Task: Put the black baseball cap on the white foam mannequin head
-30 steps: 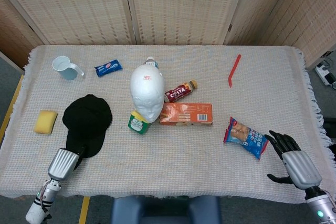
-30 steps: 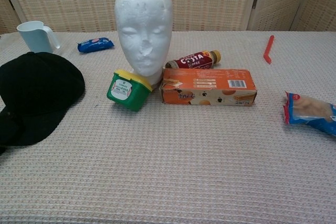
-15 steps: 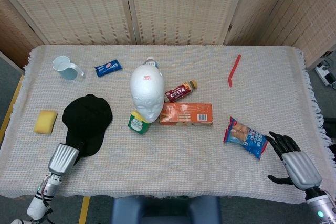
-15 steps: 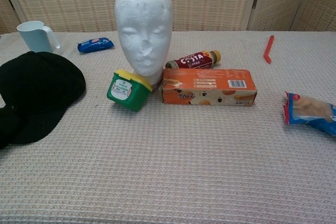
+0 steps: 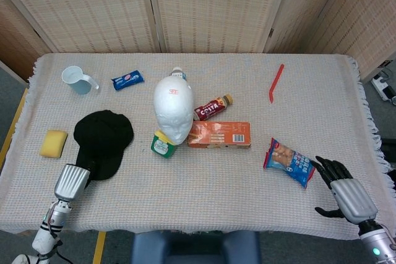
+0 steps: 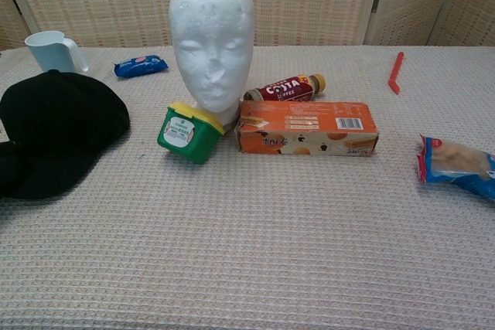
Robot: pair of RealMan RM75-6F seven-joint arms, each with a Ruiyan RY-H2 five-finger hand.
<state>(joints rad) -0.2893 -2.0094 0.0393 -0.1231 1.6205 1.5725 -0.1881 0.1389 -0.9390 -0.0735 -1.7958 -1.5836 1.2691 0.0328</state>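
The black baseball cap (image 5: 103, 140) lies left of the white foam mannequin head (image 5: 174, 108), which stands upright mid-table facing the front edge. My left hand (image 5: 72, 182) is at the cap's brim near the front left edge and grips it; its dark fingers merge with the fabric. In the chest view the cap (image 6: 62, 133) bulges at the far left, a short gap from the mannequin head (image 6: 212, 40). My right hand (image 5: 346, 193) hovers at the front right corner with fingers spread, holding nothing.
A green tub with a yellow lid (image 5: 162, 144) and an orange box (image 5: 219, 135) sit against the head's base, a Costa bottle (image 5: 212, 108) behind. A blue snack bag (image 5: 289, 162), red stick (image 5: 276, 82), pale cup (image 5: 77, 80), blue packet (image 5: 127, 80) and yellow sponge (image 5: 54, 143) lie around.
My left hand has moved forward with the cap's brim, so the cap has bunched up, shortened and shifted slightly toward the head. The right hand has barely moved.
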